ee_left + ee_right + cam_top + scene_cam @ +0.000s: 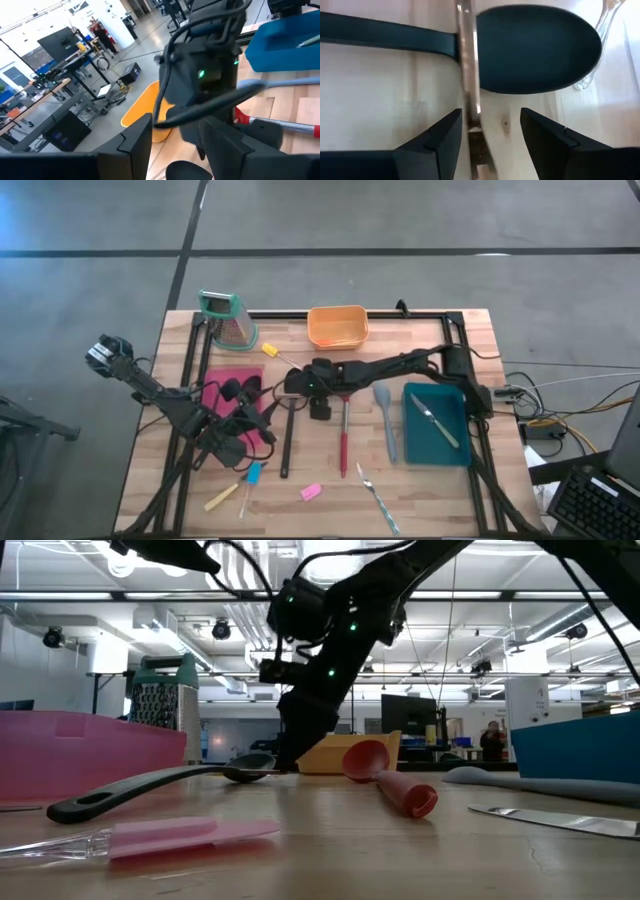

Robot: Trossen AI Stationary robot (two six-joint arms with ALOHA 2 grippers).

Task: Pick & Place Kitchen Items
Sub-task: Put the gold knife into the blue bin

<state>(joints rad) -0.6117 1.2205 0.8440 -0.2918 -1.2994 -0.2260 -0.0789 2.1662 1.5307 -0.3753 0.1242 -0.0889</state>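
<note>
While the left gripper [232, 442] is held open over the pink tray [222, 379], the right gripper [487, 131] is spread, empty, above the black spoon [530, 47].

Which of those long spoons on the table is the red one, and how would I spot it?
Start at the orange tub at the table's far edge, then look toward the near edge, past the right arm's fingers. The red spoon lies there, lengthwise. A black spoon and a pale-blue spoon flank it; only it has a red handle.
</note>
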